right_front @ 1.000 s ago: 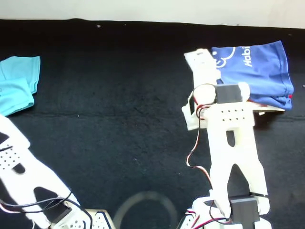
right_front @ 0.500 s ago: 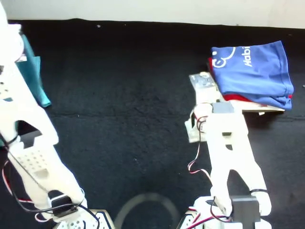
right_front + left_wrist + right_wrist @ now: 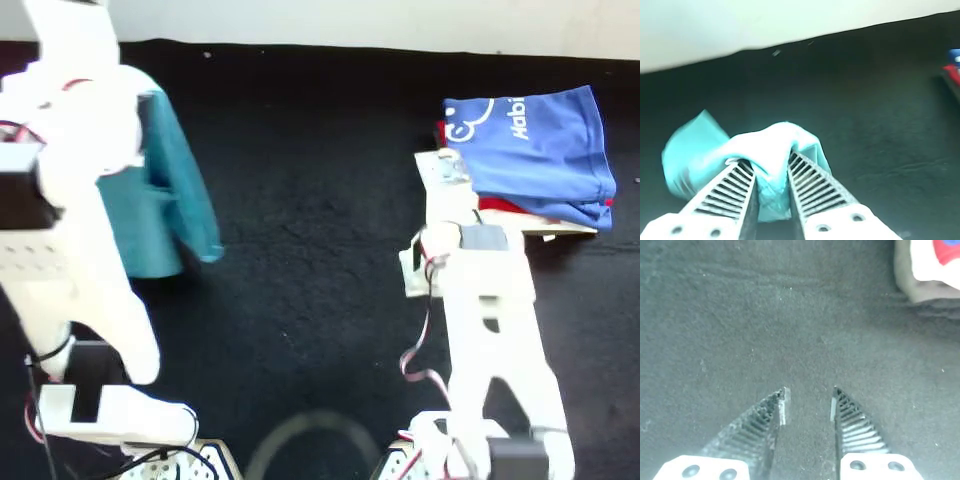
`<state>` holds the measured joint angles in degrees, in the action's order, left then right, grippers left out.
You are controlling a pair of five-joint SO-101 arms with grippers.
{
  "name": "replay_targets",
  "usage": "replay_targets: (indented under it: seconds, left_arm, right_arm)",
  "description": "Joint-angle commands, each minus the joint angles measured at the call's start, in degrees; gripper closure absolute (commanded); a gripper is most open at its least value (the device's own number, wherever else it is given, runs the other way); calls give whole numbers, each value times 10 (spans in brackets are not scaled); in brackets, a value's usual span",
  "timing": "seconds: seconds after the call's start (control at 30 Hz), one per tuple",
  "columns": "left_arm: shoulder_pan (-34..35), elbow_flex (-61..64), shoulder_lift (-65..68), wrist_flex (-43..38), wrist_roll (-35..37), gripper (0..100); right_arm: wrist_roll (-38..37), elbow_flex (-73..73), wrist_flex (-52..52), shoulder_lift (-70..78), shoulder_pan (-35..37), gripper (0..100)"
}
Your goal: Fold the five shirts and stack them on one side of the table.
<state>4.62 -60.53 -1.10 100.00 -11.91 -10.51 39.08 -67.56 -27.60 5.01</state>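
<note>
Currently, the left end effector (image 3: 767,161) is clenched on a bunched fold of the teal shirt (image 3: 695,150). The cloth is pinched between both ribbed fingers and spills out ahead of them. In the high view, the left arm (image 3: 70,230) stands high over the left side of the table (image 3: 300,250), and the shirt hangs from it in a loose drape. You cannot tell whether its lower edge touches the table.

The right end effector (image 3: 807,400) is released, jaws apart with nothing between them. It sits low over bare table, just beside the near left corner of the stack of folded shirts (image 3: 540,185).

Treat the step in hand as carrying an unfolded shirt to a working area. Folding of this shirt has not begun. The next move calls for you to lay the shirt down flat and spread out. A single pinch leaves the cloth bunched, so the right end effector will probably have to take a second edge.

The shirts sit in no bin or tray, and the stack rests directly on the far right side of the table. It holds a blue shirt (image 3: 530,130) on top, a red shirt (image 3: 497,206) showing at the edge beneath, and a white layer (image 3: 565,228) at the bottom. These edges do not let you count the stacked shirts with certainty.
</note>
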Motion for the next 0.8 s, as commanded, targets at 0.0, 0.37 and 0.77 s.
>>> replay_targets:
  seconds: [0.0,0.37,0.77]
  left_arm:
    - [-61,0,-22,-34,5,992]
    - [-194,0,-26,-65,90,992]
    - [-269,-100,-27,-76,149,992]
  right_arm:
    - [4,41,6,-126,-4,862]
    - [0,226,3,-411,-4,862]
    - [4,285,62,-465,4,862]
